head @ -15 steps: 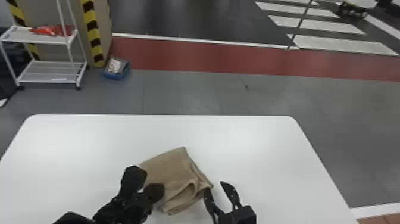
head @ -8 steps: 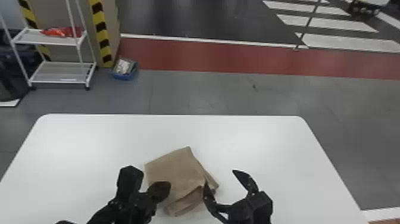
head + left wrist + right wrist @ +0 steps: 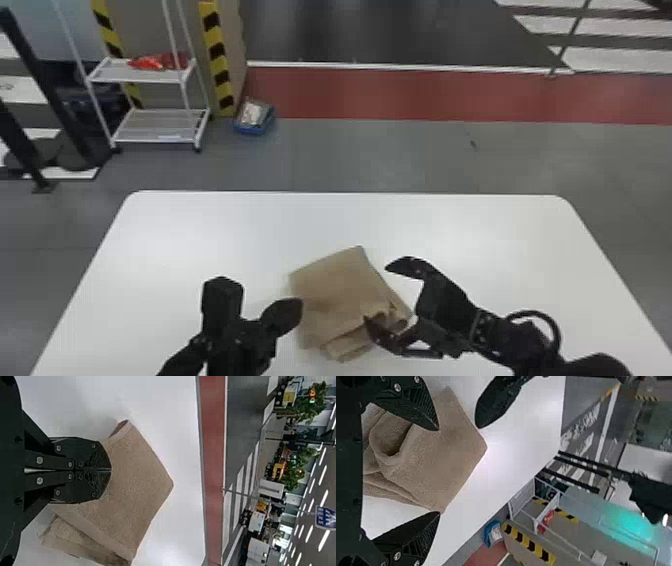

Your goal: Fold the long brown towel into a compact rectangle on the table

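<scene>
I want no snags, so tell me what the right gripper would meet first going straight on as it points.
Most likely the brown towel: the right gripper, fingers open, points toward it. Its height above the cloth is unclear, so it might skim over instead.

The left arm (image 3: 184, 359) and right arm (image 3: 522, 342) are black; a black cable (image 3: 544, 315) loops off the right one; the left gripper (image 3: 292, 309) and right gripper (image 3: 377, 294) have tapering, finely ridged fingers (image 3: 100, 458) and round silvery screws (image 3: 39, 460).
</scene>
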